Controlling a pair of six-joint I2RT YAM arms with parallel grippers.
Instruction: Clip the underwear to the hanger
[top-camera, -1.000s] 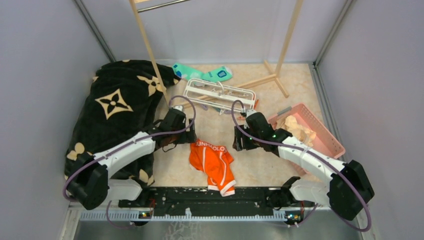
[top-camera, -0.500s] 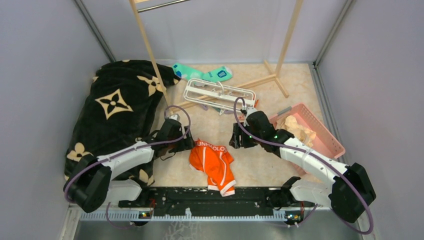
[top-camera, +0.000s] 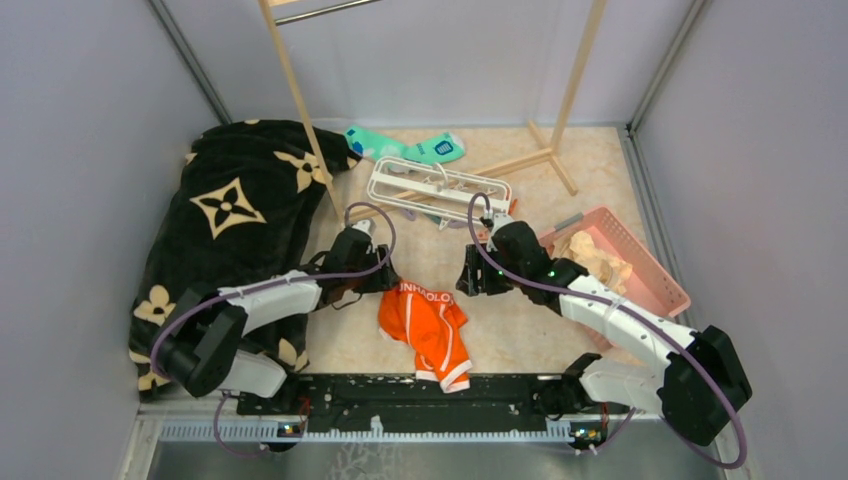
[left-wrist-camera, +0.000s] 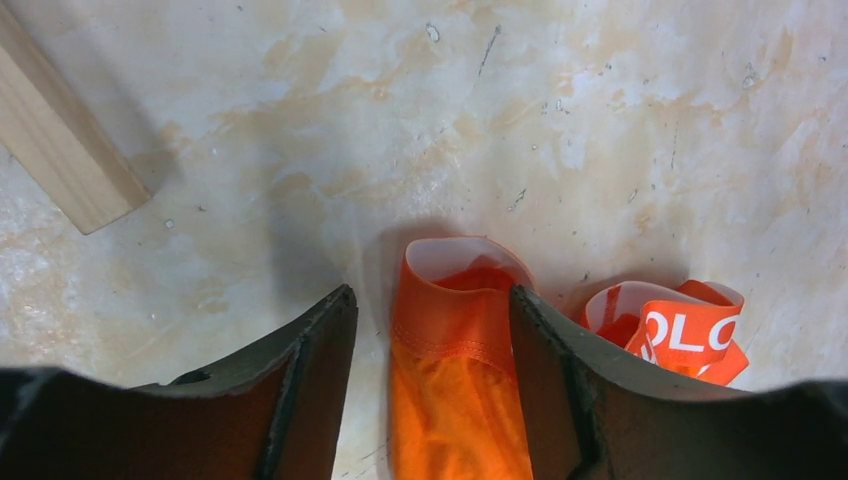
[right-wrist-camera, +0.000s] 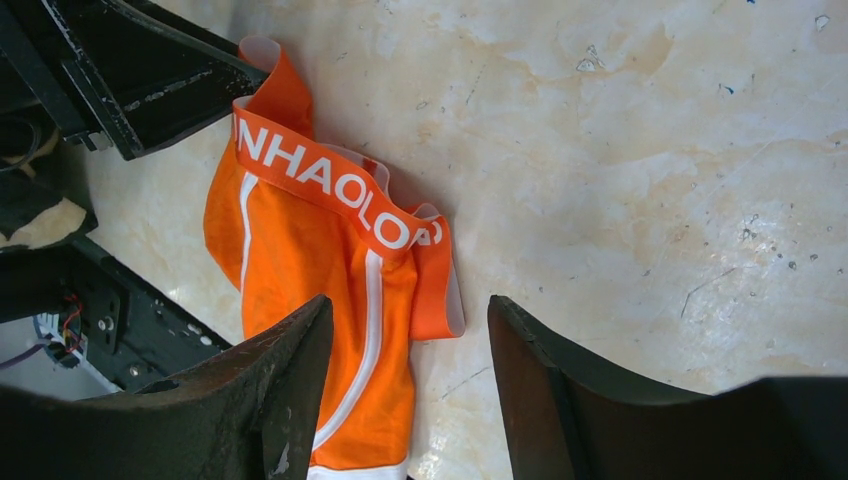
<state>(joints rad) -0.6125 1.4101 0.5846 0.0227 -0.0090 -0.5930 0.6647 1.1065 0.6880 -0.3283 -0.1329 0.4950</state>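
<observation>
Orange briefs, the underwear (top-camera: 425, 325), are lying crumpled on the pale surface (top-camera: 520, 330) in the overhead view, toward 6 o'clock and just ahead of the arm bases. The white hanger (top-camera: 438, 188) is resting flat well beyond them at 12 o'clock, with nothing clipped to it. Over the past second the left claw (top-camera: 385, 283) has been swinging in from 9 o'clock, and it is now sitting at the waistband's 10 o'clock corner. The right claw (top-camera: 472, 280) is hovering near the waistband's 2 o'clock end, barely shifted.

In the left wrist view, the left claw (left-wrist-camera: 432, 300) is straddling an upstanding fold of the underwear (left-wrist-camera: 455, 400). Its jaws have been narrowing from wide open and are now about half apart. The right-hand finger is touching or nearly touching the cloth, while a sliver of surface is still showing on the other side, so the pinch is not yet made. A wooden bar (left-wrist-camera: 60, 150) is lying at 10 o'clock.

In the right wrist view, the right claw (right-wrist-camera: 408, 305) is standing partly open and empty above the surface, with the underwear (right-wrist-camera: 300, 230) spreading toward 9 o'clock.

The pickup seems to be beginning. Lifting, carrying to the hanger and clipping are all still waiting.
</observation>
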